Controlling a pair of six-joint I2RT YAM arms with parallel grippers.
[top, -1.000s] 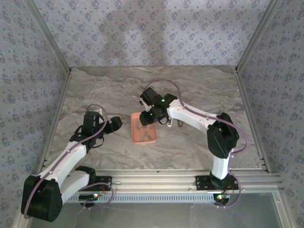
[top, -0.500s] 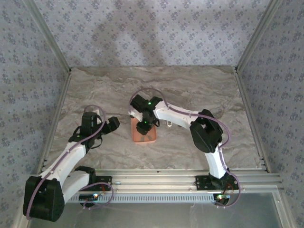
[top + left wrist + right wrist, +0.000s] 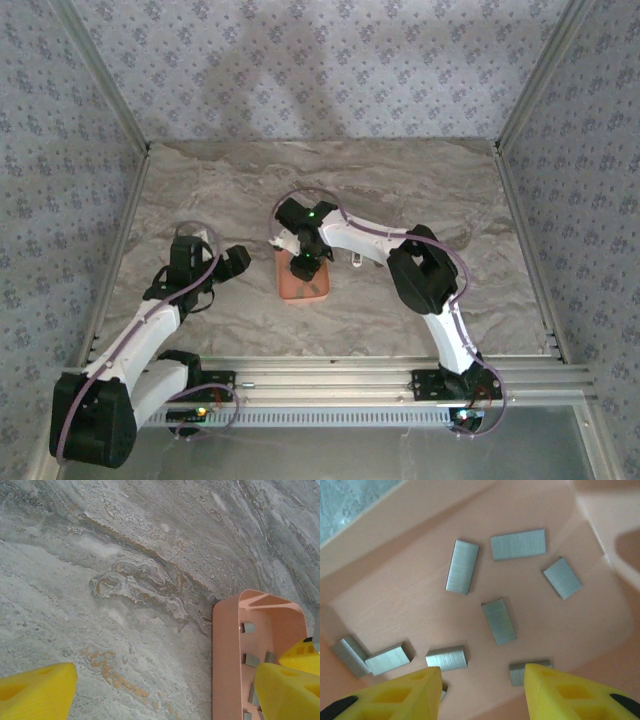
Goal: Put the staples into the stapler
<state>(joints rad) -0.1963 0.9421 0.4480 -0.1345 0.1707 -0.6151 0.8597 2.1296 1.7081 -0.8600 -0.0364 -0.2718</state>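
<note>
Robotics lab test cell: patterned panel walls (image 3: 320, 70) in aluminium framing (image 3: 115, 95) enclose a marble-look table (image 3: 220, 180).

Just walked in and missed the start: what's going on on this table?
The right gripper hangs over the salmon-orange rectangular plastic tray, jaws apart above the small grey metal staple strips lying loose on its floor; nothing is gripped yet. The left gripper hovers wide open over the marble-patterned table beside the tray.

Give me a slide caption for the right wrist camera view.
Right gripper, jaws apart, hangs over loose staple strips scattered in the salmon tray.
</note>
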